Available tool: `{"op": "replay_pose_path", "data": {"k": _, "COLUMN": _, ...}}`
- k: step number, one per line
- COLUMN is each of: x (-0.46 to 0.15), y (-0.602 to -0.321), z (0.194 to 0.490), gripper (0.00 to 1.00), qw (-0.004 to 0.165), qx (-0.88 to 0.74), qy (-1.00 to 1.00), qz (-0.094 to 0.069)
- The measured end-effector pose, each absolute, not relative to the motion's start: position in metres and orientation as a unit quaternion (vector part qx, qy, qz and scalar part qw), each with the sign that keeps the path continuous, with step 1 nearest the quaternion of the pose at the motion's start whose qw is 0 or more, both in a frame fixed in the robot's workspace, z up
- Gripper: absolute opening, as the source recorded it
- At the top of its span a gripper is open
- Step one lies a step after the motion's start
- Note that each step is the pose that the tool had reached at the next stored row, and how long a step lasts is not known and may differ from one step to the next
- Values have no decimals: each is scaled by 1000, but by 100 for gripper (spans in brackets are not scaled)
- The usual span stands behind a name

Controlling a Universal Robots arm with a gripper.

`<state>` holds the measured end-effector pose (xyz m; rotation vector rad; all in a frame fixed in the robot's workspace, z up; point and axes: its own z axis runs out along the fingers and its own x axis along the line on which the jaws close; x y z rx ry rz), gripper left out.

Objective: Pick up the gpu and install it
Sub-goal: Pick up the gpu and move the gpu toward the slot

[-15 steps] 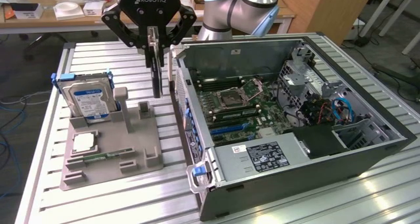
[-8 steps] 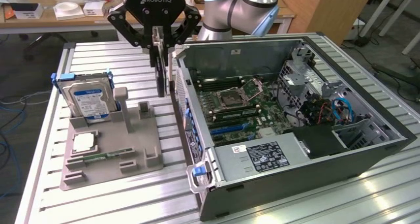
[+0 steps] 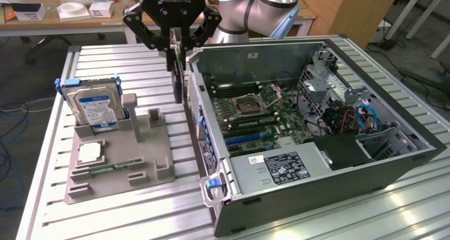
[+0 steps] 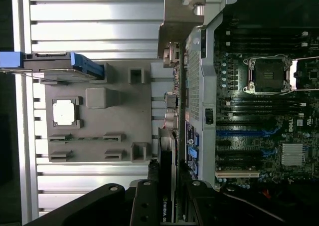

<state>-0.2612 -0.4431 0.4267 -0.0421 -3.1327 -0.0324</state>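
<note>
Gripper (image 3: 178, 51) pinching graphics card (image 3: 180, 82) by its upper edge, hanging just beside case wall (image 3: 202, 95) — risk: card clips wall or tilts in that narrow grip.

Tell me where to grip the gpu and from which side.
Grip the gpu by its top edge from straight above, squeezing its two flat faces, as the gripper holds it now. The card is thin and hangs upright, so the faces likely give the firmest hold and leave the lower edge free.
</note>
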Motion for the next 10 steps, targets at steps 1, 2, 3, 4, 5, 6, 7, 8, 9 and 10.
{"op": "replay_pose_path", "data": {"k": 1, "x": -260, "y": -443, "z": 427, "gripper": 26, "qw": 4, "qx": -13, "qy": -1000, "qz": -10}}
{"op": "replay_pose_path", "data": {"k": 2, "x": -259, "y": -443, "z": 427, "gripper": 26, "qw": 4, "qx": -13, "qy": -1000, "qz": -10}}
{"op": "replay_pose_path", "data": {"k": 3, "x": -258, "y": -443, "z": 427, "gripper": 26, "qw": 4, "qx": -13, "qy": -1000, "qz": -10}}
{"op": "replay_pose_path", "data": {"k": 4, "x": -257, "y": -443, "z": 427, "gripper": 26, "qw": 4, "qx": -13, "qy": -1000, "qz": -10}}
{"op": "replay_pose_path", "data": {"k": 5, "x": -257, "y": -443, "z": 427, "gripper": 26, "qw": 4, "qx": -13, "qy": -1000, "qz": -10}}
{"op": "replay_pose_path", "data": {"k": 6, "x": -256, "y": -443, "z": 427, "gripper": 26, "qw": 4, "qx": -13, "qy": -1000, "qz": -10}}
{"op": "replay_pose_path", "data": {"k": 7, "x": -255, "y": -443, "z": 427, "gripper": 26, "qw": 4, "qx": -13, "qy": -1000, "qz": -10}}
{"op": "replay_pose_path", "data": {"k": 8, "x": -255, "y": -443, "z": 427, "gripper": 26, "qw": 4, "qx": -13, "qy": -1000, "qz": -10}}
{"op": "replay_pose_path", "data": {"k": 9, "x": -254, "y": -443, "z": 427, "gripper": 26, "qw": 4, "qx": -13, "qy": -1000, "qz": -10}}
{"op": "replay_pose_path", "data": {"k": 10, "x": -253, "y": -443, "z": 427, "gripper": 26, "qw": 4, "qx": -13, "qy": -1000, "qz": -10}}
